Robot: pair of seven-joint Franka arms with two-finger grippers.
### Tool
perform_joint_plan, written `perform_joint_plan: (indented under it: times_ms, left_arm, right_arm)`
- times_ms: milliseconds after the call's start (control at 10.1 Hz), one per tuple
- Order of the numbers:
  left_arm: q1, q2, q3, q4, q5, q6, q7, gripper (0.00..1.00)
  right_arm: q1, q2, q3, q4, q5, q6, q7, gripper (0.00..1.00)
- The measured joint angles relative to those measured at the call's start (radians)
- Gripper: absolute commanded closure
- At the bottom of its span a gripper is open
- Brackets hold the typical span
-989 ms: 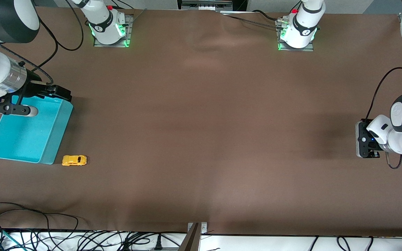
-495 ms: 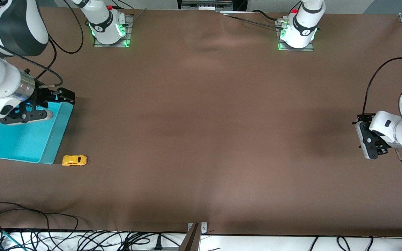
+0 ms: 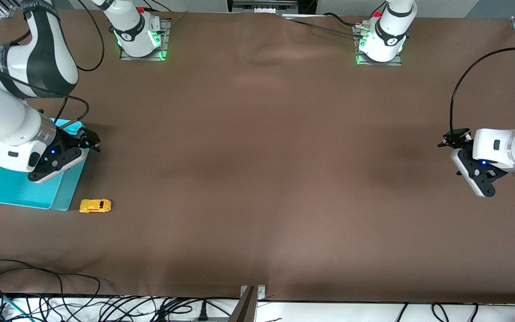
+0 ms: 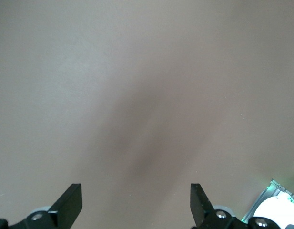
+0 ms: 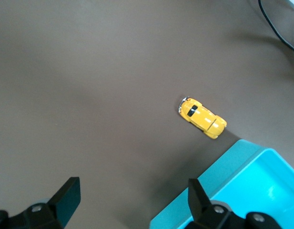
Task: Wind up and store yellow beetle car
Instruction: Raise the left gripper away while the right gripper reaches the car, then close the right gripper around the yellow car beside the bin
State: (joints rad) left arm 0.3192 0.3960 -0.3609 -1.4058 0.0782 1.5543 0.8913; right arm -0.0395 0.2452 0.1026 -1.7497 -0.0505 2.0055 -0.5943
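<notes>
At the right arm's end of the tabletop, the car sits on its wheels on the brown surface, just beside the corner of the bin that lies nearest the front camera, not touching it. The right pincer hangs over the bin's rim, fingers spread wide and holding nothing; the car lies nearer the front camera than that spot, well apart from the fingers. In the right wrist view the car shows ahead of the open fingertips, beside the bin wall. The left pincer hovers over bare tabletop at the left arm's end, also spread open and empty, far from the car.
</notes>
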Motion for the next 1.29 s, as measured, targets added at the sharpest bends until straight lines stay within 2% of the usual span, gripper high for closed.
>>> perform_joint_plan:
  times_ms: [297,396,693,989,1286]
  left_arm:
    - [-0.269,-0.103,0.269,-0.003,-0.038,-0.004,-0.173,0.0]
    - [-0.319,-0.124,0.326,-0.012,-0.089,-0.006,-0.267,0.0]
    - [-0.34,-0.213,0.367,-0.107,-0.133,-0.011,-0.577,0.0]
    - [-0.337,-0.354,0.377,-0.263,-0.134,-0.025,-0.659,0.0]
    - [-0.337,-0.407,0.377,-0.304,-0.134,-0.034,-0.717,0.0]
  right_arm:
    - [-0.011,0.069,-0.041,-0.019,0.0,0.163,-0.259,0.0]
    - [-0.014,0.093,-0.042,-0.027,0.0,0.213,-0.317,0.0]
    - [-0.033,0.176,-0.043,-0.04,0.036,0.31,-0.48,0.0]
    - [-0.074,0.26,-0.044,-0.043,0.097,0.391,-0.68,0.0]
    - [-0.119,0.34,-0.045,-0.034,0.176,0.43,-0.879,0.0]
